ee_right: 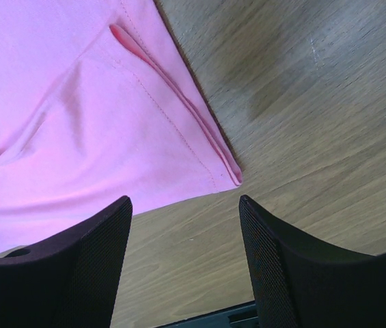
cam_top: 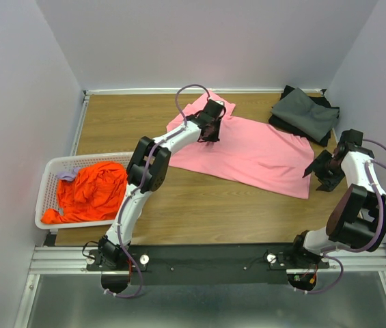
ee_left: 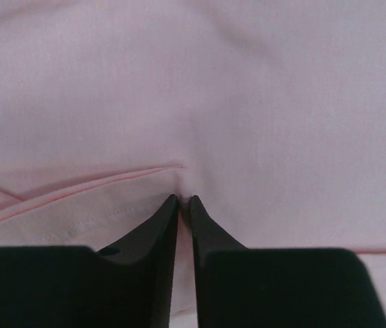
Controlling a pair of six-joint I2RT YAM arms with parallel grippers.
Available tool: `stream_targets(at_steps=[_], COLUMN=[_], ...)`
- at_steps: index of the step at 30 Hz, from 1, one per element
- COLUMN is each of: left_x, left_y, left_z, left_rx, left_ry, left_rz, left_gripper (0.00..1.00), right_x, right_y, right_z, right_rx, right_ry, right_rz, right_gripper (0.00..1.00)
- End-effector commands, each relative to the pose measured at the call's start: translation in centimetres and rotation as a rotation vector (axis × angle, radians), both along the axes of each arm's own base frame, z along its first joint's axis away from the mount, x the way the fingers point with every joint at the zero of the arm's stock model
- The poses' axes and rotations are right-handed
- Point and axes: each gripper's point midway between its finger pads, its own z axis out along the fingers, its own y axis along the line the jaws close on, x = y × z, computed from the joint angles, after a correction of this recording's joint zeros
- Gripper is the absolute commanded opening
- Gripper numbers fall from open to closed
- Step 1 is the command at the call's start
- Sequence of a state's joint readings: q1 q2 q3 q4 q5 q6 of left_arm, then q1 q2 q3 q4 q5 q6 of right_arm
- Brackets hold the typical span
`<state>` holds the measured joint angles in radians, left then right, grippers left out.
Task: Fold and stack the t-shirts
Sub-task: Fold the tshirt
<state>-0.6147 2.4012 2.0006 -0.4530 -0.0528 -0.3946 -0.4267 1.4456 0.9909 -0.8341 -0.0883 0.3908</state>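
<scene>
A light pink t-shirt (cam_top: 254, 154) lies spread across the middle of the wooden table. My left gripper (cam_top: 208, 131) sits at its far left part, near a sleeve, and is shut on a pinch of the pink cloth (ee_left: 185, 202). My right gripper (cam_top: 318, 172) is open and empty, just off the shirt's right edge; the shirt's hemmed corner (ee_right: 230, 174) lies ahead of its fingers. A bright orange t-shirt (cam_top: 90, 191) is bunched in the white basket. Dark grey t-shirts (cam_top: 305, 113) lie piled at the far right corner.
The white slotted basket (cam_top: 48, 179) stands at the left edge of the table, with a bit of lilac cloth (cam_top: 66, 175) in it. Walls close in the table on the left, far side and right. Bare wood (cam_top: 206, 205) lies between the pink shirt and the arm bases.
</scene>
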Motion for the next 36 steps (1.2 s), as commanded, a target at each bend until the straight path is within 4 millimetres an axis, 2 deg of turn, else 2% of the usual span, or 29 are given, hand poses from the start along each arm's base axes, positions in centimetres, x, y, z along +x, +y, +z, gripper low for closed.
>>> stream_targets(at_steps=[1, 2, 4, 13, 20, 22, 25, 26, 28, 29, 30, 31, 32, 35, 36], left_x=[0.3, 0.3, 0.4, 0.0, -0.7, -0.8, -0.6, -0.5, -0.4, -0.3, -0.3, -0.3, -0.4, -0.5, 0.1], left_y=[-0.2, -0.3, -0.5, -2.1, -2.7, -2.5, -2.2, -2.2, -2.2, -2.1, -1.8, -1.2, -0.7, 2.5, 3.9], left_z=[-0.6, -0.5, -0.2, 0.8, 0.4, 0.6, 1.7, 2.2, 3.7, 4.3, 4.8, 6.0, 6.3, 7.2, 7.6], left_rx=[0.021, 0.023, 0.023, 0.018, 0.022, 0.026, 0.023, 0.019, 0.005, 0.003, 0.005, 0.001, 0.003, -0.003, -0.017], left_ry=[-0.008, -0.013, -0.024, -0.069, -0.064, -0.061, -0.076, -0.084, -0.105, -0.111, -0.115, -0.130, -0.130, -0.129, -0.140], left_rz=[0.006, 0.001, -0.005, -0.061, -0.090, -0.082, -0.068, -0.067, -0.056, -0.049, -0.039, -0.019, -0.007, 0.075, 0.112], left_gripper=[0.13, 0.05, 0.00, 0.00, 0.00, 0.05, 0.20, 0.40, 0.52, 0.63, 0.68, 0.71, 0.76, 0.83, 0.84], right_x=[-0.4, -0.3, -0.3, -0.4, -0.4, -0.3, 0.1, 0.4, 0.8, 1.3, 1.6, 2.2, 2.6, 4.6, 5.1], right_y=[0.4, 0.3, 0.3, 0.4, 0.4, 0.4, 0.3, 0.3, 0.4, 0.5, 0.6, 1.2, 1.6, 3.7, 4.3], right_z=[-0.2, -0.2, -0.3, -0.3, -0.3, -0.3, 0.1, 0.3, 0.6, 0.8, 0.9, 1.2, 1.1, 1.1, 1.0], right_rx=[0.010, 0.007, 0.008, 0.011, 0.013, 0.012, 0.011, 0.012, 0.008, 0.006, 0.004, -0.001, 0.002, -0.012, -0.012], right_ry=[0.007, 0.004, 0.010, 0.010, 0.010, 0.008, -0.008, -0.020, -0.034, -0.048, -0.054, -0.064, -0.062, -0.066, -0.069], right_rz=[0.019, 0.018, 0.018, 0.019, 0.023, 0.024, 0.031, 0.034, 0.047, 0.055, 0.061, 0.085, 0.093, 0.144, 0.158], right_gripper=[0.71, 0.71, 0.71, 0.71, 0.71, 0.71, 0.71, 0.71, 0.71, 0.71, 0.71, 0.71, 0.71, 0.71, 0.71])
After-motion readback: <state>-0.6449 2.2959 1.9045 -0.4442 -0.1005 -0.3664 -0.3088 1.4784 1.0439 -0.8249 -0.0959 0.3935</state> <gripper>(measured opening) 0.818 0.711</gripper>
